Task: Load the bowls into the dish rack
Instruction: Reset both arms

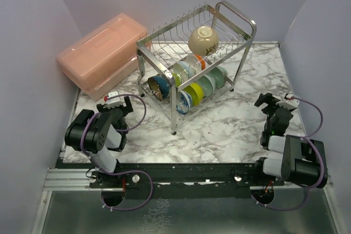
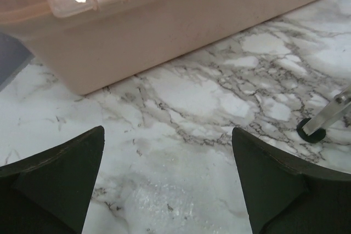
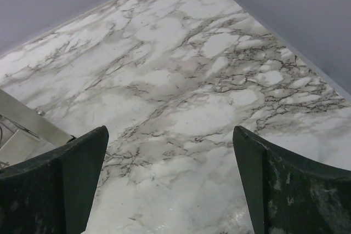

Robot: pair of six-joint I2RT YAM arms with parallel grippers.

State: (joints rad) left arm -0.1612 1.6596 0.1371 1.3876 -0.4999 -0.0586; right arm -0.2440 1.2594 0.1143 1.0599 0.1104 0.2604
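The steel dish rack (image 1: 249, 26) stands at the middle of the marble table. A cream bowl (image 1: 203, 39) lies upside down on its upper shelf. Several bowls stand on edge along the lower shelf, among them a teal one (image 1: 158, 87), a lime one (image 1: 193, 92) and a mint one (image 1: 207, 85). My left gripper (image 1: 116, 101) hovers open near the rack's left foot (image 2: 311, 133), with nothing between its fingers (image 2: 66, 173). Right of the rack, my right gripper (image 1: 273, 101) is open and empty over bare marble; its fingers (image 3: 285, 190) frame only tabletop.
A pink lidded plastic box (image 1: 101, 53) sits at the back left, close ahead of the left gripper (image 2: 164, 20). Grey walls enclose the table on three sides. A rack leg (image 3: 27, 119) shows at the left edge of the right wrist view.
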